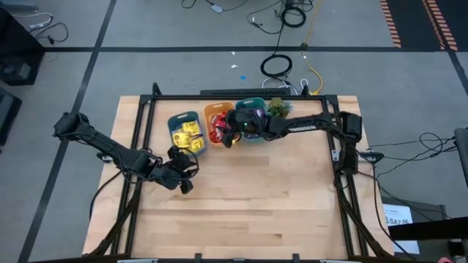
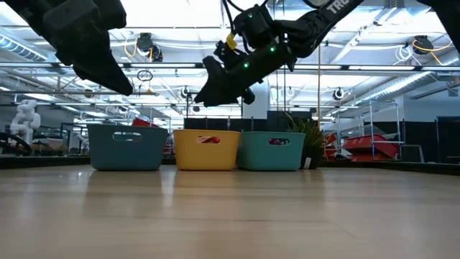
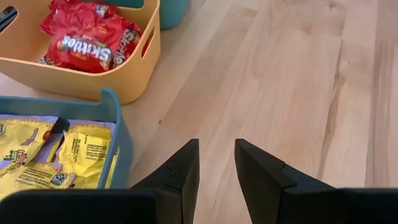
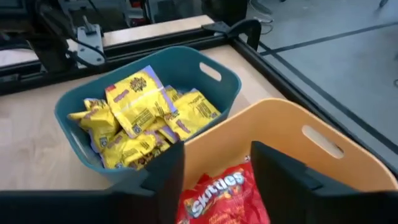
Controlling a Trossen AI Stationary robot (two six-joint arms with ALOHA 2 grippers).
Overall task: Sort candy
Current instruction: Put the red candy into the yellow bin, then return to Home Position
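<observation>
We see the right gripper (image 4: 214, 171) spread above the orange bin (image 4: 348, 165), over a red candy packet (image 4: 221, 196) whose long axis runs toward 2 o'clock, and the left gripper (image 3: 216, 163) spread, empty, above the table (image 3: 298, 93).

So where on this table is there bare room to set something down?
The whole wooden front half of the table, on the near side of the left gripper, is bare. The back edge is crowded: three bins in a row, a plant beside them, and the right gripper over the orange bin.
</observation>
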